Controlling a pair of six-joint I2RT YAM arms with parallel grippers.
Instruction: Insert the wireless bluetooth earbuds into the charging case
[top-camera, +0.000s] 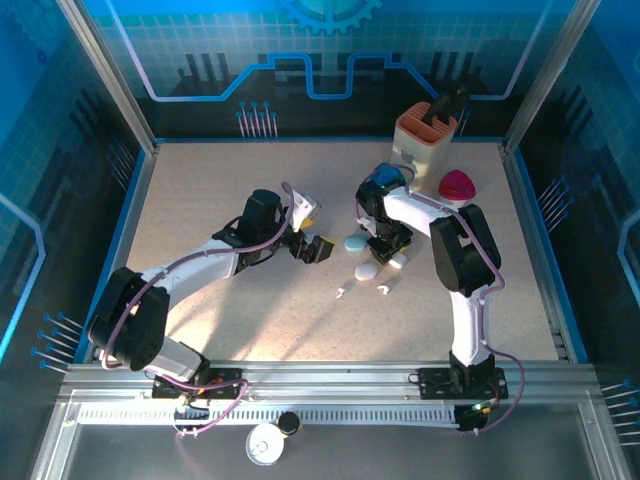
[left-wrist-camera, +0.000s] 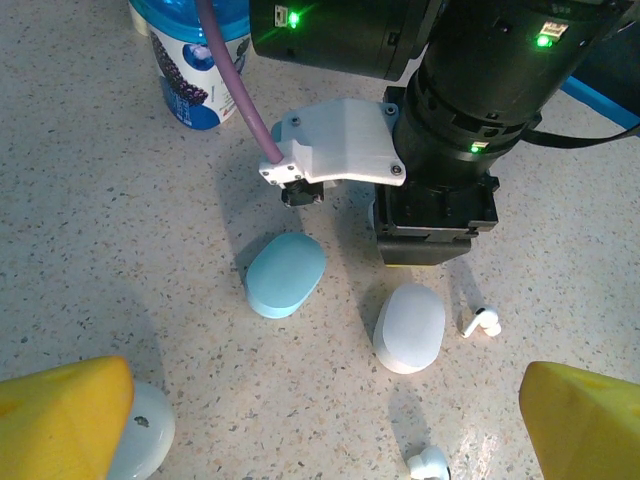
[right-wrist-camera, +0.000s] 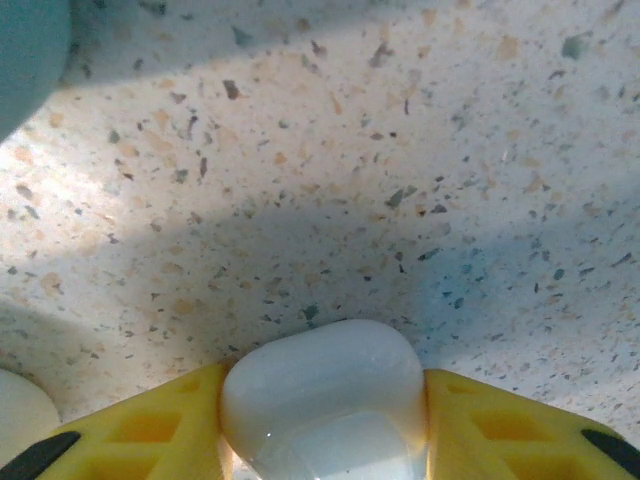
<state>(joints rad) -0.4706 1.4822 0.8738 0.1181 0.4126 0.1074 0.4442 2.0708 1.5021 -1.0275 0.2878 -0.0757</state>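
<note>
My right gripper (right-wrist-camera: 325, 425) is shut on a white charging case (right-wrist-camera: 325, 390), its yellow fingers (right-wrist-camera: 500, 425) pressed against both sides, low over the table. In the top view this gripper (top-camera: 392, 248) stands right of centre with the case (top-camera: 399, 260) at its tip. A pale blue case (left-wrist-camera: 286, 274) and a second white case (left-wrist-camera: 410, 327) lie closed nearby. Two white earbuds (left-wrist-camera: 481, 323) (left-wrist-camera: 428, 464) lie loose on the table, also seen from above (top-camera: 383, 291) (top-camera: 341, 291). My left gripper (left-wrist-camera: 325, 430) hangs open to the left (top-camera: 310, 248), holding nothing.
A blue yogurt cup (left-wrist-camera: 195, 60) stands behind the right arm. A tan-and-white holder (top-camera: 425, 135) and a red dome (top-camera: 459, 186) sit at the back right. A white rounded object (left-wrist-camera: 140, 430) lies by my left finger. Metal frame posts (top-camera: 110, 70) border the table.
</note>
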